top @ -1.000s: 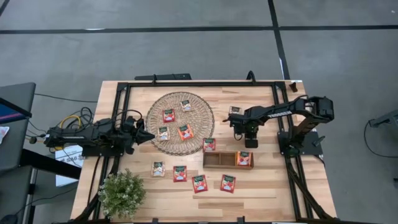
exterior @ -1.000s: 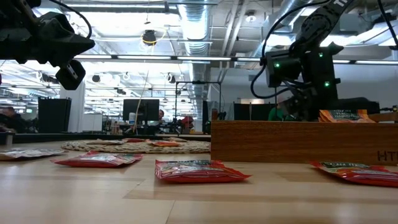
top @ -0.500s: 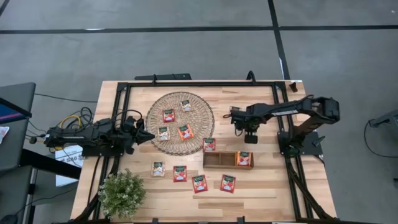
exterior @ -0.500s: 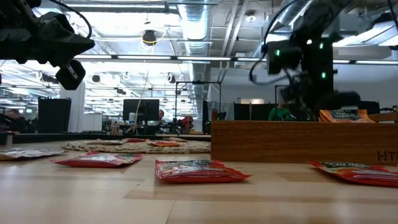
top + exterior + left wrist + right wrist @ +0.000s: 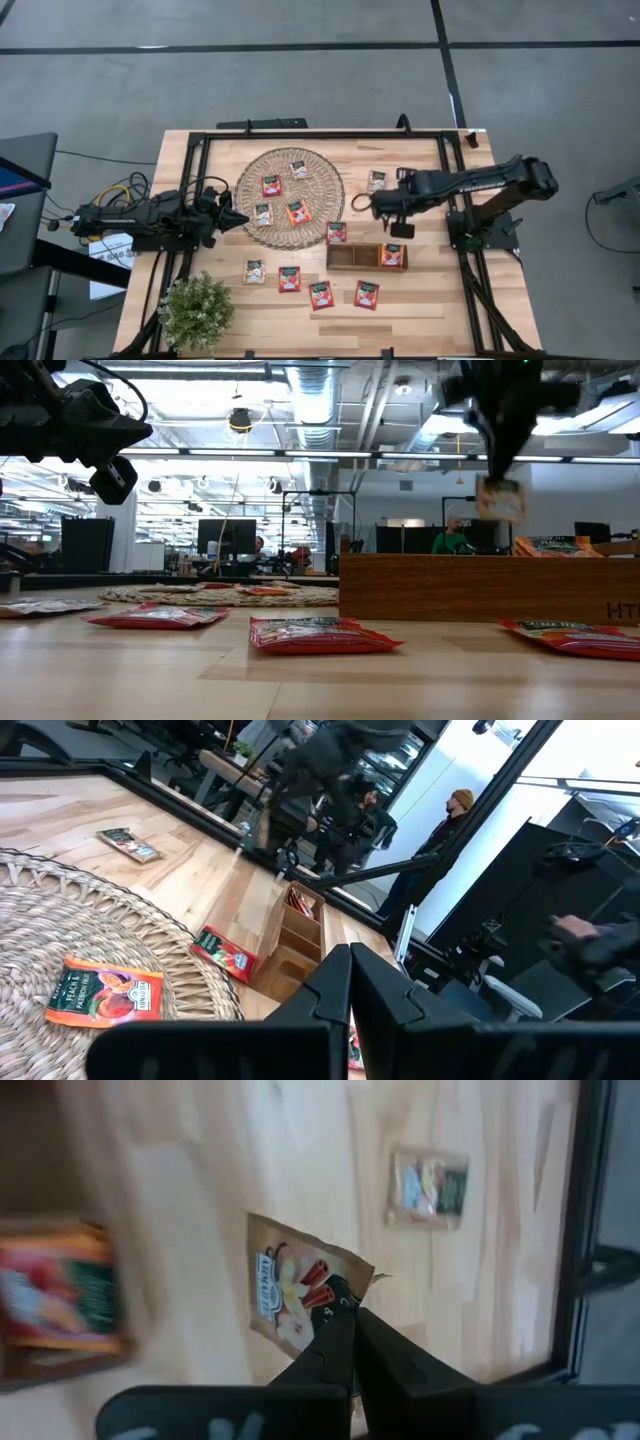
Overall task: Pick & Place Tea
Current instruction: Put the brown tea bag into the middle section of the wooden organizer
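Note:
My right gripper hangs above the table just beyond the brown wooden tray, shut on a beige tea sachet that dangles below it. An orange sachet lies in the tray's right compartment. Another beige sachet lies flat on the table beyond the gripper. Several sachets lie on the round wicker mat, and several more on the table near the front. My left gripper waits shut at the mat's left edge. My right gripper pinches the beige sachet between its two fingers at one edge close to a corner. The fingers come steeply from above. The sachet hangs below the fingertips, lifted clear of the table and the tray.
A small potted plant stands at the near left corner. A black frame runs around the tabletop. Bare wood lies between the mat and the right arm's base. People show in the room beyond.
My right gripper has risen from the table beyond the tray and swung a little toward the table's left, tipping to point more steeply down. The beige sachet has come up with it and now hangs clear of the table.

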